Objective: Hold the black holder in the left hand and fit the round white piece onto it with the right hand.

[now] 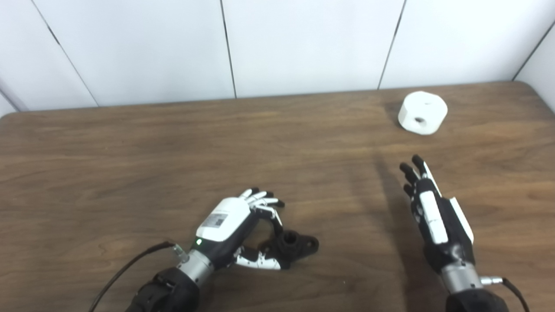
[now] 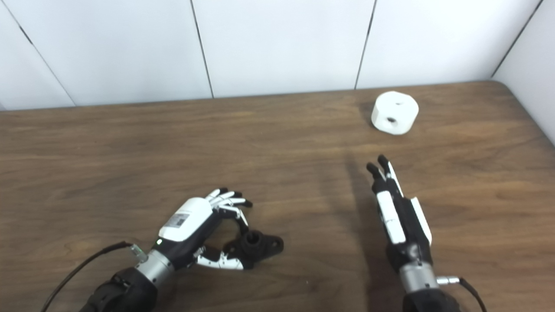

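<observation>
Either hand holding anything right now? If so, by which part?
Right hand is open and empty, short of the round white piece. Left hand curls around the black holder on the table; contact unclear, so a hold cannot be told.

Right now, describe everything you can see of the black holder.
The black holder is a small matte piece, plastic by its look, with a short upright tube rising from a flat base that has a hole in the lug pointing right. It sits upright on the wooden table, near the front edge. The left hand curls around its left side, thumb at its base; whether it grips firmly cannot be told.
</observation>
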Tool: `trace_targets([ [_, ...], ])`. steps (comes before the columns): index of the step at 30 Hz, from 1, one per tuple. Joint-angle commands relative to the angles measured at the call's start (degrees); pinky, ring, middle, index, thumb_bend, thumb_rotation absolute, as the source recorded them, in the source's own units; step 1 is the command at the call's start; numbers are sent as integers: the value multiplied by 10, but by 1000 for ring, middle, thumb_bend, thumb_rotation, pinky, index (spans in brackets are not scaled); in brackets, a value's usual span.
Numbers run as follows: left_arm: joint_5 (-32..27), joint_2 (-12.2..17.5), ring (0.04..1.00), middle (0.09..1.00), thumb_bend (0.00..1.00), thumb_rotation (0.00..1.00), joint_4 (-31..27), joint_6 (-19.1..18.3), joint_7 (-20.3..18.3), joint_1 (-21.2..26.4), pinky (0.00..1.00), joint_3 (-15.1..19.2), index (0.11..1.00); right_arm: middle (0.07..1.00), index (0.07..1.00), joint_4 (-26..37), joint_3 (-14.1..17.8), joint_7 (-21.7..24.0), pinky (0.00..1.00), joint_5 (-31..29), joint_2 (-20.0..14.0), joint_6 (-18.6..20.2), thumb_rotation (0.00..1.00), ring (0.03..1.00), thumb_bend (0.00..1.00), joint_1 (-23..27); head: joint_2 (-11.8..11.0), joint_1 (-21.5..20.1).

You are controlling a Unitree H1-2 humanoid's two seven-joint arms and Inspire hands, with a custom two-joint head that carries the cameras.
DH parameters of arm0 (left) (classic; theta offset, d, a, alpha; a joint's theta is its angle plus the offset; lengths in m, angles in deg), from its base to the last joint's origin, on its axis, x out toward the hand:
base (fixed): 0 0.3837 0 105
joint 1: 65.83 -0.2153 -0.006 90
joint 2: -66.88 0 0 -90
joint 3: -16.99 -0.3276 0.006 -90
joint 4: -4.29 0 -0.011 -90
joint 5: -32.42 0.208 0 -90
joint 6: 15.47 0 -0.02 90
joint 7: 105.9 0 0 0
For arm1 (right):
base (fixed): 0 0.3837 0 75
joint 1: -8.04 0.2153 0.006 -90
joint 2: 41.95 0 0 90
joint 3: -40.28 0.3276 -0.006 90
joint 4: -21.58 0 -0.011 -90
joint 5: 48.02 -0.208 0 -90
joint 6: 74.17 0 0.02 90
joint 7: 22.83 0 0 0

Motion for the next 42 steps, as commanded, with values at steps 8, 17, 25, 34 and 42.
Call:
trace_targets([
  [8,-22,0,924,843,516,63,29,8,-1,7,1000,9,488,927,967,25,10,2,1000,57,2,7,929,969,586,50,-2,0],
  [17,-8,0,924,841,517,62,44,24,7,5,1000,3,487,935,974,14,27,6,1000,113,-20,17,773,987,605,104,-29,-15],
  [25,-3,8,918,839,518,60,72,45,24,1,1000,1,487,919,969,-11,21,-6,975,279,-50,41,502,937,680,167,-64,-53],
  [34,8,15,918,834,516,62,88,66,41,-5,999,-4,488,935,989,-74,15,2,967,376,-75,54,394,971,779,244,-87,-65],
  [42,11,21,918,834,517,61,97,82,49,-8,1000,-7,488,997,1000,-135,13,47,914,408,-129,107,369,1000,812,321,-101,-85],
])
